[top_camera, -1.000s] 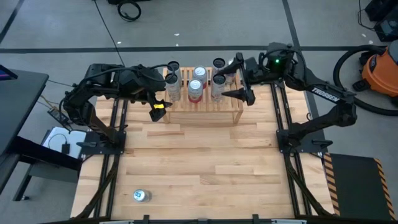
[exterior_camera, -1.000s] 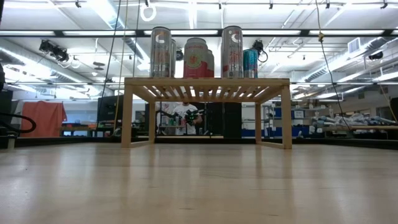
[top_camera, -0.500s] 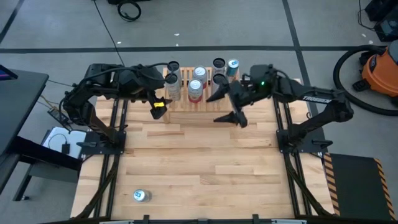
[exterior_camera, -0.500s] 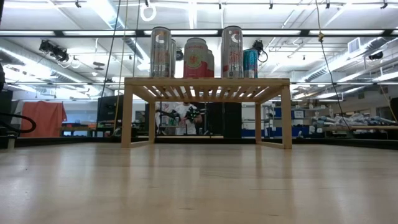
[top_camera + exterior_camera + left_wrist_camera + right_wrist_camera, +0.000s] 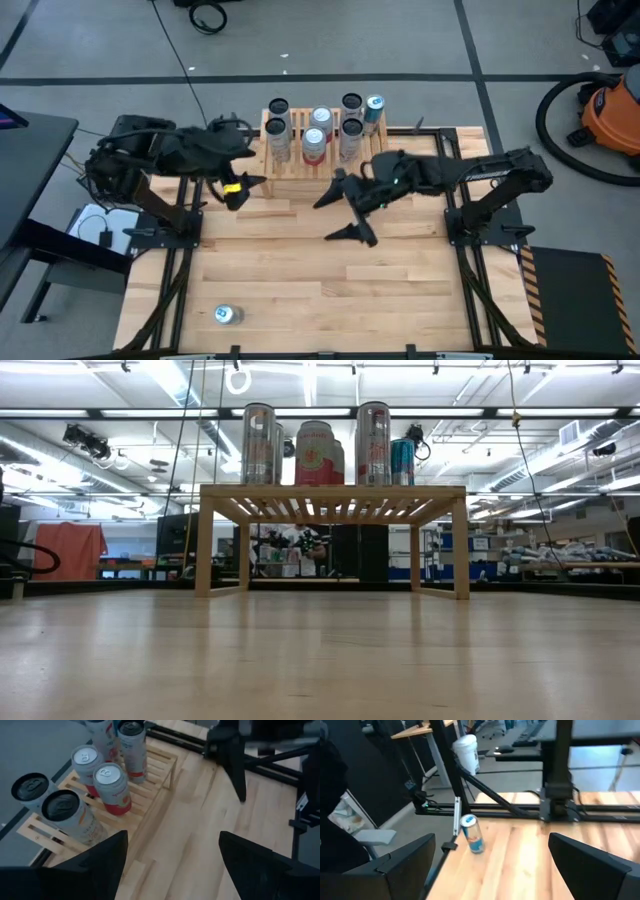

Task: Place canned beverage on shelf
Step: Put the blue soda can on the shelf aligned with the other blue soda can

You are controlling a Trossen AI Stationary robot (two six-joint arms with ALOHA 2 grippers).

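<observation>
- Pale wooden table (image 5: 300,280) carries the shelf (image 5: 325,170) at its far edge, with 7 cans on top; the rear ones are partly hidden in the low view.
- 1 loose can (image 5: 228,314) stands well apart from the shelf.
- Left gripper (image 5: 237,188), beside the shelf, fingers spread, empty.
- Right gripper (image 5: 345,215), before the shelf, spread wide, empty.

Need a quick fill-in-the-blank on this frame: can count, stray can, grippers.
1. The low light-wood slatted shelf carries ___ upright cans.
2. One blue-and-silver can stands alone on the wooden table, near its front-___ corner in the high view.
3. The right gripper hangs over bare table in front of the shelf, holding ___.
4. The left gripper, with its yellow mark, has its fingers ___.

Missing: seven; left; nothing; open
</observation>
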